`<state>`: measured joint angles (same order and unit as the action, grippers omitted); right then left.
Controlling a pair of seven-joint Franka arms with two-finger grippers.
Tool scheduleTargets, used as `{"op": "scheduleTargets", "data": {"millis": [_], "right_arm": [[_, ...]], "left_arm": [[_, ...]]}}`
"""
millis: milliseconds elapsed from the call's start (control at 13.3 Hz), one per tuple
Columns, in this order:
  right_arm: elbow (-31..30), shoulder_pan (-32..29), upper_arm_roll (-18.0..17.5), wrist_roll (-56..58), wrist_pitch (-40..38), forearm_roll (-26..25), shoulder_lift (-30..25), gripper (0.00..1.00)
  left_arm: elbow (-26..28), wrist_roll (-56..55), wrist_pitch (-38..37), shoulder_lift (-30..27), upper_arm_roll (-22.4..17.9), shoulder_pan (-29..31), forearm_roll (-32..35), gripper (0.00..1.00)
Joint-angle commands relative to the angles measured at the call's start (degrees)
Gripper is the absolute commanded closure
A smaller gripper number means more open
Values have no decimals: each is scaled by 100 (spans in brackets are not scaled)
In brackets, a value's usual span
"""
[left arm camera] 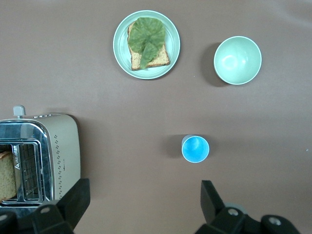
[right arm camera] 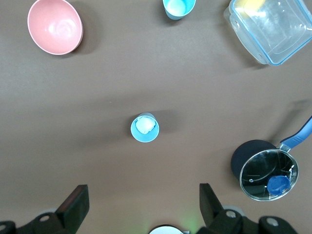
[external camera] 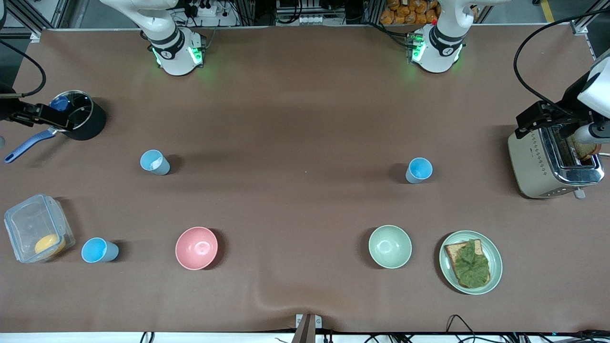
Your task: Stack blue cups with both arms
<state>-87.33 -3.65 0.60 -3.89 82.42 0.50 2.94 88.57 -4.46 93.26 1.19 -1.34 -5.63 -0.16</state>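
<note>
Both our hands open and empty, three blue cups standing apart on the tabletop.

Our left hand [left arm camera: 141, 207] hangs wide open over the toaster [external camera: 553, 159] at the front view's right edge; our right hand [right arm camera: 141, 207] hangs open over the black pot [external camera: 78, 116] at its left edge. Mid-frame stand a whitish-inside cup [external camera: 154, 162] and a sky-blue cup [external camera: 419, 170]; a third cup [external camera: 97, 250] sits lower left, beside the clear box [external camera: 35, 233]. Along the bottom lie the pink bowl [external camera: 196, 247], green bowl [external camera: 390, 246] and toast plate [external camera: 470, 262].
</note>
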Motion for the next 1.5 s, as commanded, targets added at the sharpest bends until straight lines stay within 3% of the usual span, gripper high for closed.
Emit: {"op": "scheduleTargets", "data": {"millis": [0, 1427], "right_arm": [[-73, 22, 45, 38, -6, 73, -92, 0], [-82, 31, 45, 38, -24, 73, -92, 0]], "left_arm": [[-17, 121, -27, -14, 20, 44, 77, 0], [-33, 7, -27, 12, 20, 18, 86, 0]]}}
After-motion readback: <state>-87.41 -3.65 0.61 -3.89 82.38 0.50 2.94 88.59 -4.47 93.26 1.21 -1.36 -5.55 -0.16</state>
